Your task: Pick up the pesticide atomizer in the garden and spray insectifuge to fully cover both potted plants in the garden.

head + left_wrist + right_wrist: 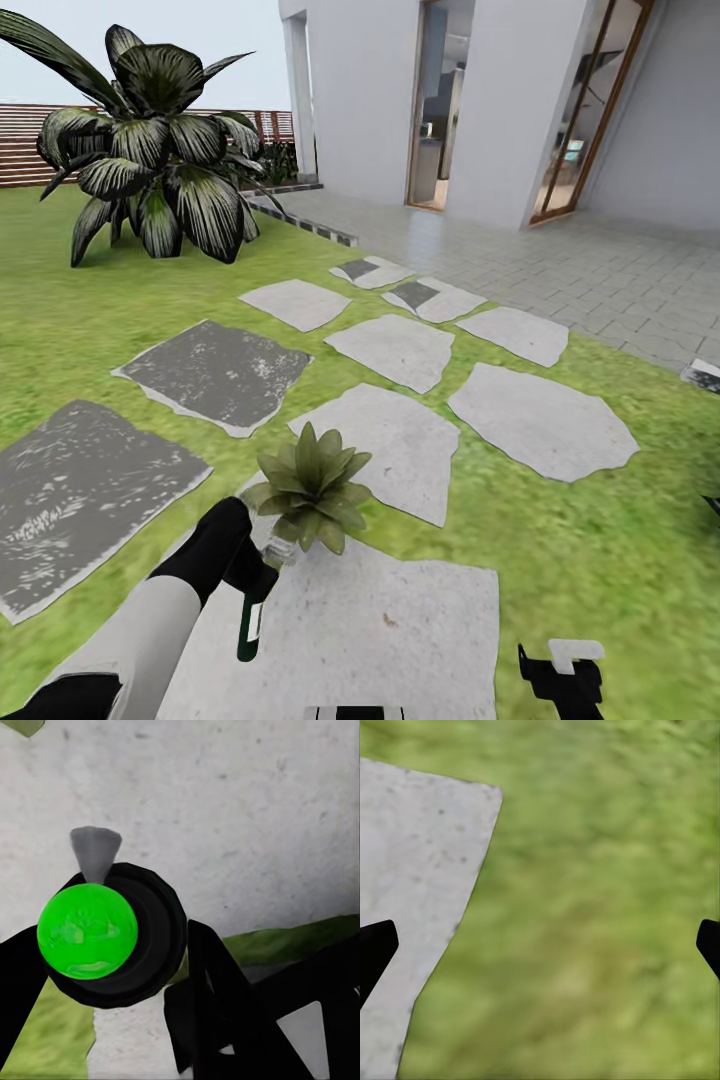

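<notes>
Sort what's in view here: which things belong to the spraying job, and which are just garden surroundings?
Part of the job:
- pesticide atomizer, held in the left gripper
- potted plant on a paving stone, just ahead of that gripper

Just surroundings:
- big striped-leaf shrub
- stepping stones
- lawn
- house doorway
- wooden fence

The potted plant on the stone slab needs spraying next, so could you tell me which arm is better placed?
Left: its pincer holds the spray bottle beside the potted plant. The right pincer is open, empty, over grass.
</notes>
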`<state>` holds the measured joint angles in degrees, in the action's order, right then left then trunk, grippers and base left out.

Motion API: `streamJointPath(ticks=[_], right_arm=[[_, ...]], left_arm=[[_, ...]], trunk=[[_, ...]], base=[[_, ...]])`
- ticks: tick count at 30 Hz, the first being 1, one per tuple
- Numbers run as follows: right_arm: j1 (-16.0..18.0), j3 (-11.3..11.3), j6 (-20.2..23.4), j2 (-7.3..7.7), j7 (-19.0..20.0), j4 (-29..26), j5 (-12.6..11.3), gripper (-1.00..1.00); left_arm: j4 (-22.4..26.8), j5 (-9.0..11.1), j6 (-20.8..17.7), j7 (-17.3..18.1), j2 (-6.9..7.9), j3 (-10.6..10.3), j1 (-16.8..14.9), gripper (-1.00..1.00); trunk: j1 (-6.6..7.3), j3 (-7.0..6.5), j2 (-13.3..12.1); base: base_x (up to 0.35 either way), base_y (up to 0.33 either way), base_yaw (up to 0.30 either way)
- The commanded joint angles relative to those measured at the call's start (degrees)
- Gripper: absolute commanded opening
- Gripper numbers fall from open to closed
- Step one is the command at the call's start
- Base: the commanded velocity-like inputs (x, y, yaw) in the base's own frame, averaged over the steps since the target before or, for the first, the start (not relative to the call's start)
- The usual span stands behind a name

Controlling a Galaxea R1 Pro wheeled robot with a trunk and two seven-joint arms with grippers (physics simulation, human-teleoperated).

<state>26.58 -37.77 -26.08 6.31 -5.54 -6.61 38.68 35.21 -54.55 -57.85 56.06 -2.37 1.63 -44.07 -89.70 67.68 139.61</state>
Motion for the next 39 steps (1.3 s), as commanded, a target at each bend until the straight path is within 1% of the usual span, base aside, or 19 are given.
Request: streamJointPath(ticks=[1, 7, 11, 14, 16, 17, 19, 21, 22, 24, 25, 27, 28, 29, 32, 35, 37, 39], right_arm=[[0.05, -0.29, -0.20, 0.01, -0.34, 0.11, 0.61, 1.00], [0.05, -0.29, -0.20, 0.02, -0.42, 0.16, 0.61, 1.00], [0.05, -0.29, -0.20, 0.02, -0.43, 0.19, 0.61, 1.00], [0.05, -0.29, -0.20, 0.02, -0.43, 0.20, 0.61, 1.00], [0.05, -0.29, -0.20, 0.02, -0.43, 0.20, 0.61, 1.00], [0.05, -0.29, -0.20, 0.02, -0.43, 0.20, 0.61, 1.00], [0.05, -0.29, -0.20, 0.02, -0.43, 0.20, 0.61, 1.00], [0.05, -0.29, -0.20, 0.02, -0.43, 0.20, 0.63, 1.00], [0.05, -0.29, -0.20, 0.02, -0.43, 0.20, 0.62, 1.00], [0.05, -0.29, -0.20, 0.02, -0.43, 0.20, 0.63, 1.00], [0.05, -0.29, -0.20, 0.02, -0.43, 0.20, 0.64, 1.00], [0.05, -0.29, -0.20, 0.02, -0.43, 0.20, 0.67, 1.00], [0.05, -0.29, -0.20, 0.02, -0.43, 0.20, 0.68, 1.00], [0.05, -0.29, -0.20, 0.03, -0.43, 0.20, 0.72, 1.00], [0.05, -0.30, -0.20, 0.09, -0.43, 0.20, 0.66, 1.00], [0.05, -0.29, -0.20, 0.12, -0.43, 0.20, 0.77, 1.00], [-0.13, -0.29, -0.20, 0.18, -0.43, 0.20, 0.78, 1.00], [-0.25, -0.29, -0.20, 0.19, -0.43, 0.15, 0.79, 1.00]], left_arm=[[0.12, -0.57, -0.25, 0.60, -0.13, 0.14, 0.07, -1.00], [0.34, -0.56, -0.33, 0.69, -1.57, 0.47, 0.21, -1.00], [0.40, -0.56, -0.33, 0.72, -1.61, 0.64, 0.15, -1.00], [0.34, -0.56, -0.12, 0.72, -1.18, 0.71, 0.29, -1.00], [0.33, -0.56, 0.06, 0.52, -0.76, 0.81, 1.33, -1.00], [0.36, -0.56, 0.14, -0.25, -0.24, 0.84, 2.24, -1.00], [0.37, -0.50, 0.18, -1.77, 0.79, 0.88, 2.71, -1.00], [0.38, -0.11, 0.19, -2.47, 1.33, 0.88, 2.87, -1.00], [0.38, -0.05, 0.19, -2.58, 1.27, 0.81, 2.89, -1.00], [0.41, 0.07, 0.15, -2.79, 0.71, 0.71, 2.88, -1.00], [0.44, 0.15, 0.07, -2.85, -0.05, 0.67, 2.73, -1.00], [0.46, -0.09, -0.08, -2.95, -2.56, 0.51, 2.30, -1.00], [0.51, 0.04, -0.21, -2.97, -3.53, 0.45, 1.90, -1.00], [0.50, 0.08, -0.25, -2.97, -3.76, 0.43, 1.50, -1.00], [0.44, 0.11, -0.30, -2.91, -3.53, 0.59, 0.36, -1.00], [0.53, -0.29, -0.24, -2.89, -2.42, 0.68, 0.01, -1.00], [0.84, -0.35, -0.26, -2.88, -1.99, 0.73, -0.50, -1.00], [1.75, -0.37, -0.34, -2.88, -2.08, 0.72, -1.14, -1.00]], trunk=[[0.01, 0.05, 0.02], [0.01, 0.05, 0.02], [0.01, 0.05, 0.02], [0.01, 0.05, 0.02], [0.01, 0.05, 0.02], [0.01, 0.05, 0.02], [0.01, 0.05, 0.02], [0.01, 0.05, 0.02], [0.01, 0.05, 0.02], [0.01, 0.05, 0.02], [0.01, 0.05, 0.02], [0.01, 0.05, 0.02], [0.01, 0.05, 0.02], [0.01, 0.05, 0.02], [0.01, 0.05, 0.02], [0.01, 0.05, 0.02], [0.01, 0.05, 0.02], [0.01, 0.05, 0.02]], base=[[0.058, -0.065, 0.000], [0.142, -0.142, 0.000], [0.022, -0.013, 0.000], [0.001, -0.001, 0.000], [0.000, 0.000, 0.000], [0.000, 0.000, 0.000], [0.000, 0.000, 0.000], [0.000, 0.000, 0.000], [0.000, 0.000, 0.000], [0.000, 0.000, 0.000], [0.000, 0.000, 0.000], [0.000, 0.000, 0.000], [0.000, 0.000, 0.000], [0.000, 0.000, 0.000], [0.000, 0.000, 0.000], [0.000, 0.019, 0.000], [0.000, 0.197, 0.000], [0.000, 0.271, 0.000]])
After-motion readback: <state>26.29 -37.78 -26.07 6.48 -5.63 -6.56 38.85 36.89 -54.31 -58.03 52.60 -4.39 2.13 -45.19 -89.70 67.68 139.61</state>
